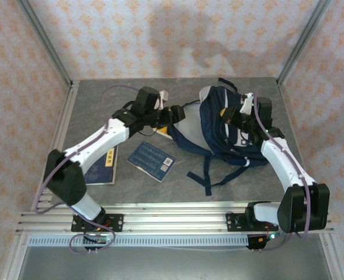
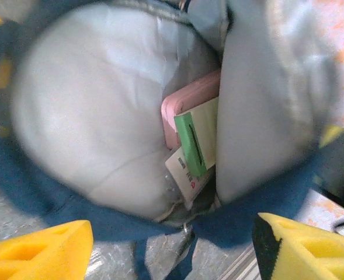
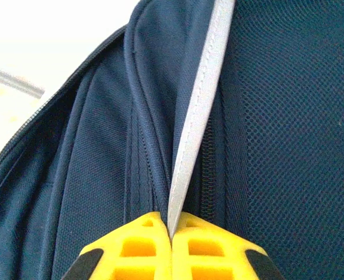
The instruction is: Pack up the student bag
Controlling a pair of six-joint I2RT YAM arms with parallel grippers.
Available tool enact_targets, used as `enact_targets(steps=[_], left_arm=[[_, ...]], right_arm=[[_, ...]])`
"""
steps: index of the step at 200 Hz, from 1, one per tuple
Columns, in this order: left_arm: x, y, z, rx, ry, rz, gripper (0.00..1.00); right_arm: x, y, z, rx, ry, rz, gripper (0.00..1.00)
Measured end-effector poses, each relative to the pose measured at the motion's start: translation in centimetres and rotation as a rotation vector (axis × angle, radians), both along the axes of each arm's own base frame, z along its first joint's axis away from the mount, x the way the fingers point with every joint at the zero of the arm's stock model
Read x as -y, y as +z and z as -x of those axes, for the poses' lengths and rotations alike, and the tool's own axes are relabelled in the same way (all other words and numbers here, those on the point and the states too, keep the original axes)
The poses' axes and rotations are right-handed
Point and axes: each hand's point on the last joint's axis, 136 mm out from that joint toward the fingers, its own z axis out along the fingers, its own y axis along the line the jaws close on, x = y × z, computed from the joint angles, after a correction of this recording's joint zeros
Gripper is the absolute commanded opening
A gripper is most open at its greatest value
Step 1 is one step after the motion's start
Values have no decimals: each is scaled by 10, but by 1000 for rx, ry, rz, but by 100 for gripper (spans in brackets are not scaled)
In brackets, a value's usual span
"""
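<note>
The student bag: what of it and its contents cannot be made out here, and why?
- Left wrist view: the pink item and green-edged card inside the student bag are blurred; grey lining hides part of them.
- Top external view: the left gripper partly covers the bag's mouth.
- Right wrist view: the light stripe, pinched by the right gripper, is cut off by the top edge.

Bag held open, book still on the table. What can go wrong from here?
The right end effector pinches only the thin grey stripe; a slip may let the bag sag shut. The pink case and green booklet crowd one side inside, so the blue book might jam. Loose straps beside it may snag.
</note>
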Motion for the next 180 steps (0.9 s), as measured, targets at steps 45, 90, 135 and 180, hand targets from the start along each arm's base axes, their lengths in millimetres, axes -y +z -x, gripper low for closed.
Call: enact_targets(steps=[45, 90, 135, 180], left_arm=[[-61, 15, 29, 73, 135, -68, 68], [-110, -51, 49, -70, 258, -186, 68], [-141, -121, 84, -248, 335, -205, 64], [-147, -161, 105, -341, 370, -200, 59]], right_arm=[[27, -35, -16, -102, -139, 186, 19], [-4, -29, -11, -87, -111, 434, 39], [-68, 12, 1, 28, -2, 490, 39], [-187, -46, 35, -89, 351, 431, 44]])
